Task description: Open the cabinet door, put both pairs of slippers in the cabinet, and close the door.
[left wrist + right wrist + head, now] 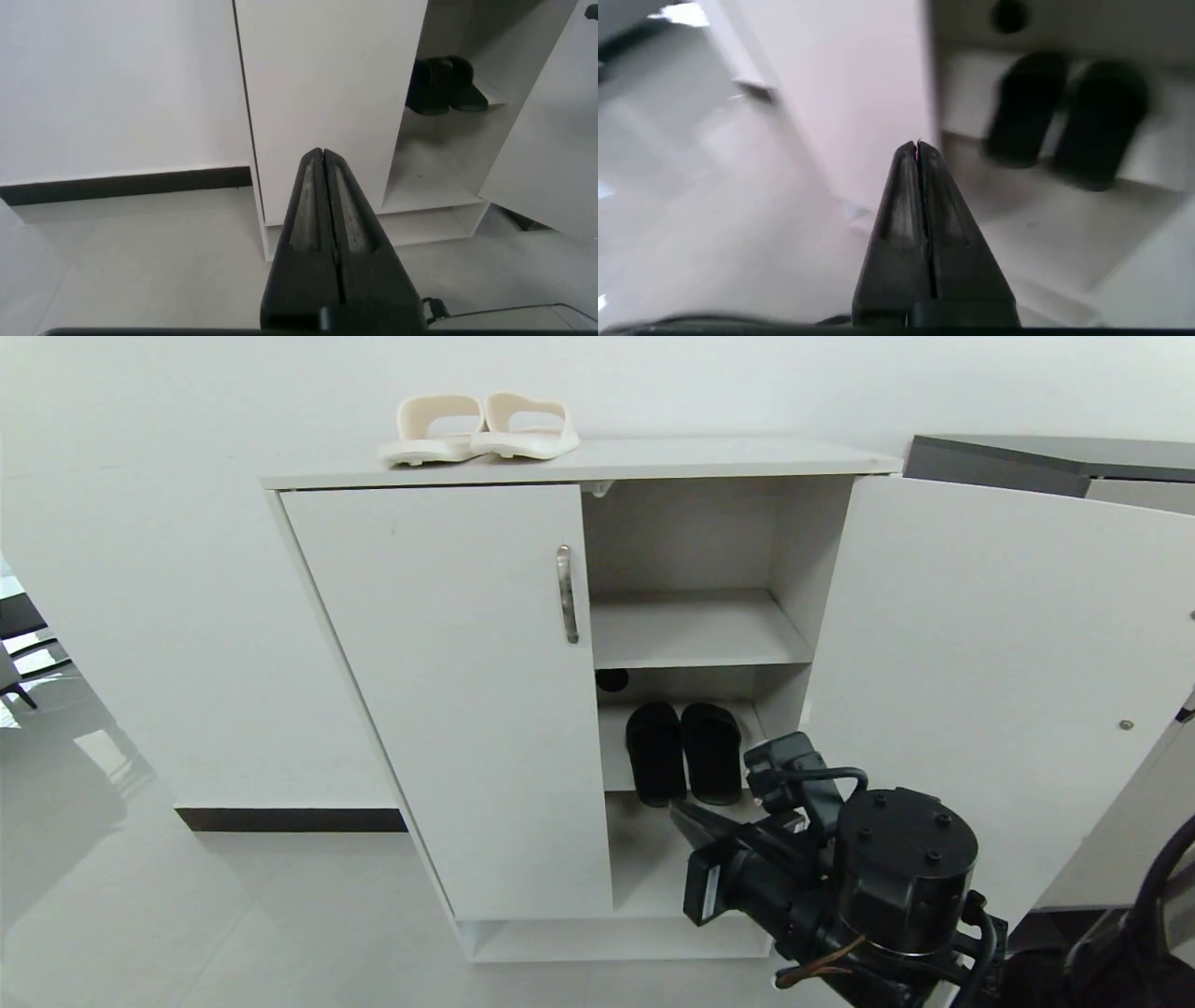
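A plain white wall (pixel 140 569) fills the back of the room. Along its bottom edge runs a dark brown strip of skirting board (pixel 289 819), right where the wall meets the floor. The floor (pixel 233 933) is made of big, pale grey tiles, smooth and shiny. Bright patches of light (pixel 103 756) shine on the floor near its left edge. Close by, at the far left, stand some thin black furniture legs (pixel 19 644); what they belong to is cut off. At the right, against the wall, stands a grey piece of furniture (pixel 1055 453) with a flat, darker grey top.
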Available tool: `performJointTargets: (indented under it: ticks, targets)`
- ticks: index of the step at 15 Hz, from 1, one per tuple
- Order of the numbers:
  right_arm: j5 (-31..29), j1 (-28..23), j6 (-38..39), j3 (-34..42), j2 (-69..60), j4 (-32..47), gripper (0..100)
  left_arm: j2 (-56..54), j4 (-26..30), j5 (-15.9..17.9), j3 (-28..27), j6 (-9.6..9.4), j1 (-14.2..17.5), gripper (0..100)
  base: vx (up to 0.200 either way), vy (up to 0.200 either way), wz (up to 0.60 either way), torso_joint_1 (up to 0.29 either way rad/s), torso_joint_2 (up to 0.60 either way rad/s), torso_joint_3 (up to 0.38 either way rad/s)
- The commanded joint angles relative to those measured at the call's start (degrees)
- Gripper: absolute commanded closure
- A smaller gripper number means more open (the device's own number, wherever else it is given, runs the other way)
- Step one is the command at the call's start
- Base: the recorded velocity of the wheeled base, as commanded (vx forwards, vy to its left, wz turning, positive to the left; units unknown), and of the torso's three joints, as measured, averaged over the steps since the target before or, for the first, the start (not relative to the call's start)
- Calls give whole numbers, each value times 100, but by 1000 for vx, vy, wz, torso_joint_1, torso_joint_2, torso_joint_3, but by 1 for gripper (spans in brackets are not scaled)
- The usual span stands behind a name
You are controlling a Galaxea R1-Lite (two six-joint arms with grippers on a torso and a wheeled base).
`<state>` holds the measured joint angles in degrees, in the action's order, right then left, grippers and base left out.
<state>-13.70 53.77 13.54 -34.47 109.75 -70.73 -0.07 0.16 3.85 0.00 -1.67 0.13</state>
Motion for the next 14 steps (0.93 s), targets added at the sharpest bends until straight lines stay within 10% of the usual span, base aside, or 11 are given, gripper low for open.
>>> performJointTargets:
  ticks: [1, 5, 14]
  targets:
    - [650, 37, 272, 380, -472, -2, 100, 7, 2, 1, -9, 9, 4, 100, 0, 0, 0, 0, 0, 0]
    - [2240, 37, 667, 1004, -1202, 270, 100, 7, 2, 10, -9, 9, 4, 100, 0, 0, 0, 0, 0, 0]
    - [2574, -113, 676, 1127, -1290, 428, 100, 7, 2, 10, -9, 62, 4, 100, 0, 178, 0, 4, -1, 3]
